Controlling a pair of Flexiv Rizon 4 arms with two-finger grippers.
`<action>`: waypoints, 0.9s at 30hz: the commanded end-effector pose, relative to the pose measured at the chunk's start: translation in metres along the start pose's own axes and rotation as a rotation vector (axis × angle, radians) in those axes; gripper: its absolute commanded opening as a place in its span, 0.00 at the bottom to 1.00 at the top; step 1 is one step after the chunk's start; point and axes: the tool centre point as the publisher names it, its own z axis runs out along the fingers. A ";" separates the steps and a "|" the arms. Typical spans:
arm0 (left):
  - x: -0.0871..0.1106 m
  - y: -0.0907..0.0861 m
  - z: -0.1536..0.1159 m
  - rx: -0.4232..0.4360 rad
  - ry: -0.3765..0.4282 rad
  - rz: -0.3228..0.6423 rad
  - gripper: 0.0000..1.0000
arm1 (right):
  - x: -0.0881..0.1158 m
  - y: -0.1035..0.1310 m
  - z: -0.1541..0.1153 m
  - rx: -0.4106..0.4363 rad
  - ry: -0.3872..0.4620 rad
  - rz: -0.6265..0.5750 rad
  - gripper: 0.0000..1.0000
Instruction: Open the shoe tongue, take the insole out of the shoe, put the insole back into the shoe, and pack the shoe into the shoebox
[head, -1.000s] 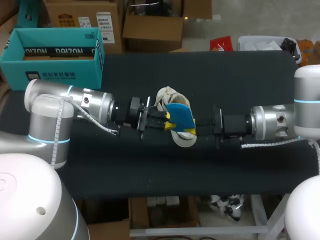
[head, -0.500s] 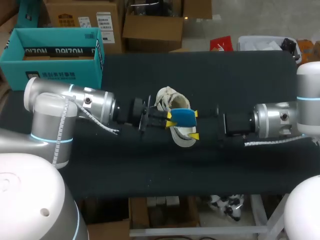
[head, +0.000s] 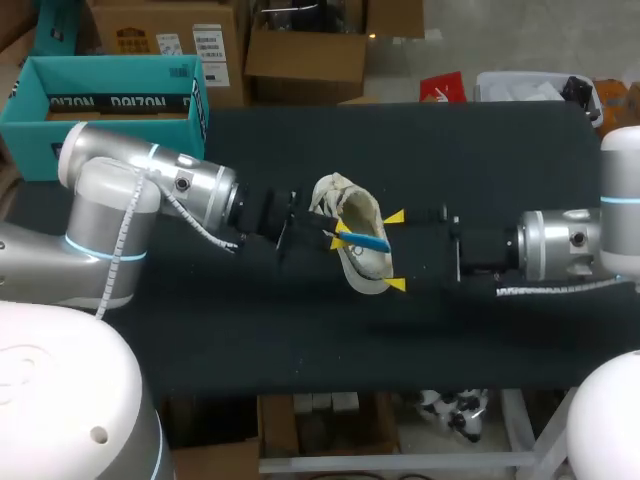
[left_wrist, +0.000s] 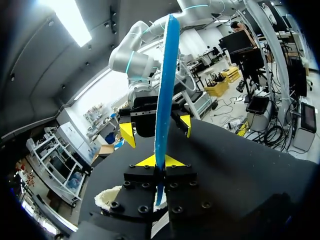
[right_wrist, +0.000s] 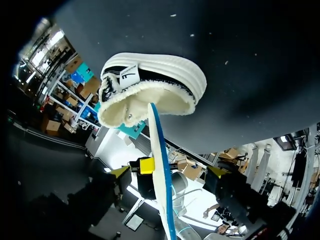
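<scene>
The black bench (head: 300, 340) carries the teal shoebox (head: 100, 150) at its far left corner, well apart from everything else. The white shoe (head: 362, 213) lies mid-bench between my two arms, its fleecy opening turned toward my right one. The blue insole (head: 368, 241) is outside the shoe, held edge-on over that opening; I cannot tell whether the two touch. My left pincer (head: 338, 240) is clamped tight on the insole's side edge. My right pincer (head: 396, 251) stands spread wide beside the shoe, gripping nothing.
</scene>
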 end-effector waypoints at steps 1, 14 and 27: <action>-0.010 0.017 0.011 0.026 0.049 0.008 0.00 | 0.005 0.004 0.005 -0.012 0.010 0.000 1.00; -0.016 0.029 0.019 0.018 0.056 0.026 0.00 | 0.024 0.025 0.005 -0.098 0.048 0.019 0.49; -0.019 0.031 0.019 -0.001 0.065 0.032 0.00 | 0.017 0.046 -0.008 -0.131 0.091 0.041 0.45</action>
